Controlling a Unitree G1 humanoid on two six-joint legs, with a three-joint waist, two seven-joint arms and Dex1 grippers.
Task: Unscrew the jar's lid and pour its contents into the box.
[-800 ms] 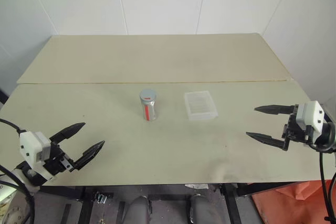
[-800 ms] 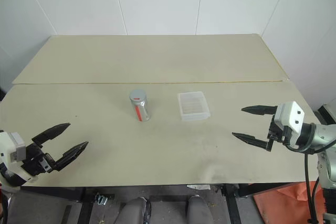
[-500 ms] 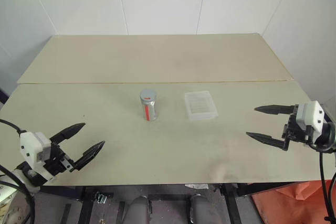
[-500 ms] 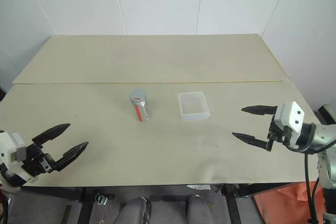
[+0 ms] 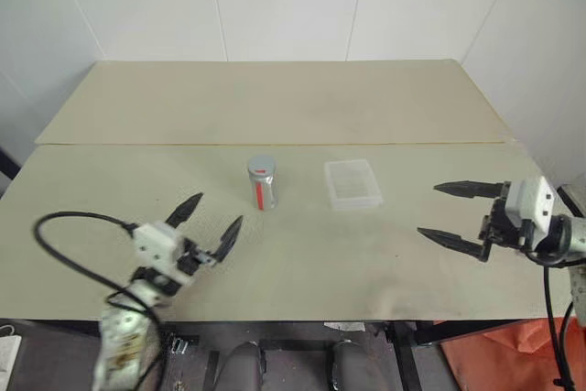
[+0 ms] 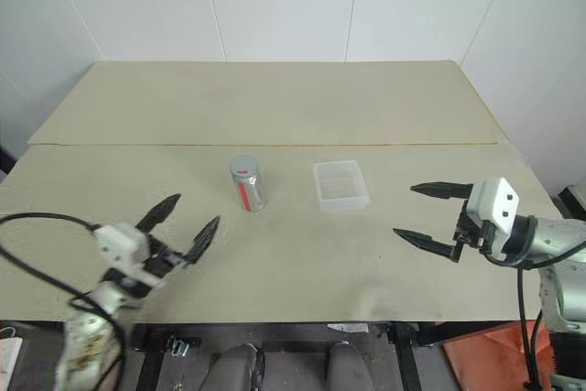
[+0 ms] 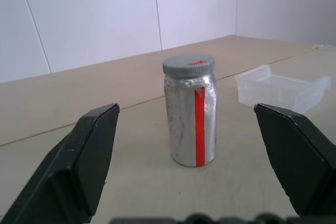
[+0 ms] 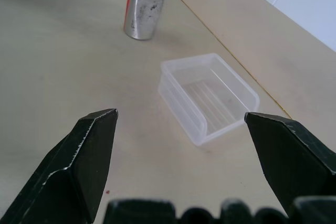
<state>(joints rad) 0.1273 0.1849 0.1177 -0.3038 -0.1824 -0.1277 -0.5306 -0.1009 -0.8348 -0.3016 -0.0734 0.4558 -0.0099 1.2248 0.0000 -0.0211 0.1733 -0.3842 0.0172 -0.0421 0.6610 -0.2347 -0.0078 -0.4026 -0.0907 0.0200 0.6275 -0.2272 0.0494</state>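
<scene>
beige worktop (image 5: 302, 107) carries the jar (image 5: 262, 185) upright near its middle, grey lid (image 5: 261, 167) screwed on, red stripe down its silvery side. clear ribbed box (image 5: 352, 183) lies just to the jar's right, apart from it, empty. left pincer (image 5: 209, 223) low over the worktop short of the jar, pointed at it, fingers spread wide, holding nothing. right pincer (image 5: 449, 211) off to the right, aimed toward the box, fingers spread wide, holding nothing.

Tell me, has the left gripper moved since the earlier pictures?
Yes. The left gripper has moved in from the table's near-left corner toward the jar, which stands untouched.
</scene>
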